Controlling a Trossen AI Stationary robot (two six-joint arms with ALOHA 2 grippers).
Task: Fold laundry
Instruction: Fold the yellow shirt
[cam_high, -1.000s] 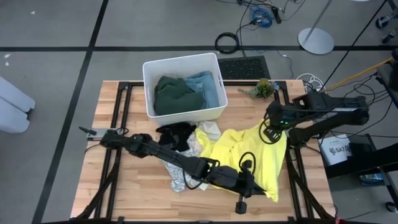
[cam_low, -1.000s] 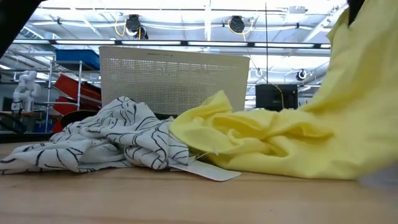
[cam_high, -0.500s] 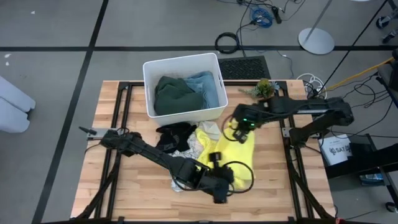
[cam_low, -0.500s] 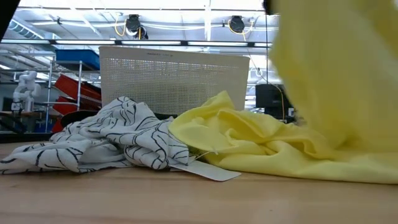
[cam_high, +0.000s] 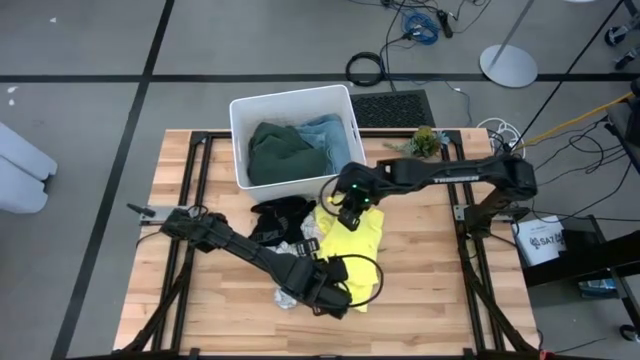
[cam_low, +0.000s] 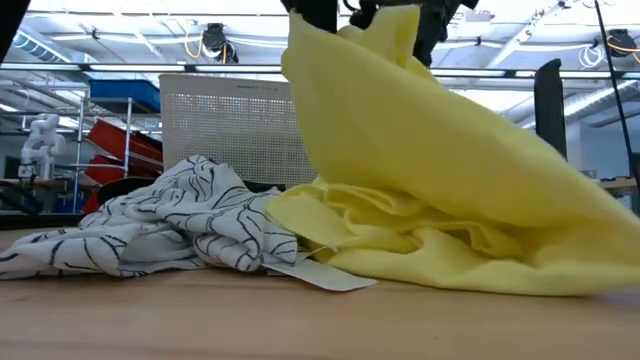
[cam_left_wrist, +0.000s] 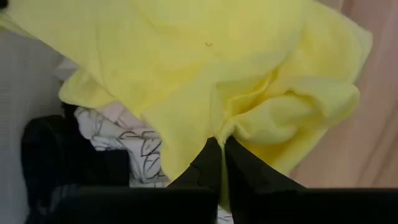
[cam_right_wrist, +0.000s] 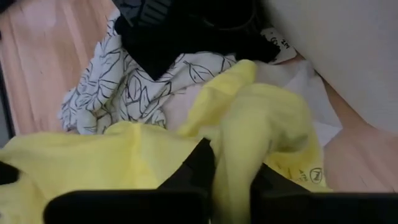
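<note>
The bright yellow garment (cam_high: 358, 245) lies at the table's middle, doubled over itself, with part of it raised (cam_low: 360, 70) and the rest on the wood. My right gripper (cam_high: 348, 207) is shut on its far end, close to the bin. Toward the table's front, my left gripper (cam_high: 338, 292) is shut on its near end. The white garment with grey pattern (cam_high: 303, 238) and the black one (cam_high: 280, 215) lie just left of the yellow one. The dark green (cam_high: 283, 150) and light blue (cam_high: 333, 140) garments sit in the bin. My left gripper pinches a bunched fold of the yellow garment (cam_left_wrist: 239, 127) between its two fingers, slanting down from above. The cloth spreads away from the fingertips in loose folds; how many layers, I cannot tell. My right gripper pinches a gathered ridge of the yellow garment (cam_right_wrist: 245, 124) between its two fingers, slanting down from the table's right. That end is lifted above the table, and the cloth falls from it onto the rest of the garment (cam_low: 450, 250).
The white plastic bin (cam_high: 240, 130) stands at the table's far middle. A small plant (cam_high: 425, 142) sits at the far right. A white tag (cam_low: 320, 275) rests on the wood beside the patterned garment. Bare wood shows at the left (cam_high: 200, 300) and right (cam_high: 430, 270).
My right gripper has swept toward the table's left and sunk, carrying the yellow garment's right part over the rest. My left gripper has also gone left and tipped downward. The garment, spread wide to the right before, is now folded into a narrow heap.
</note>
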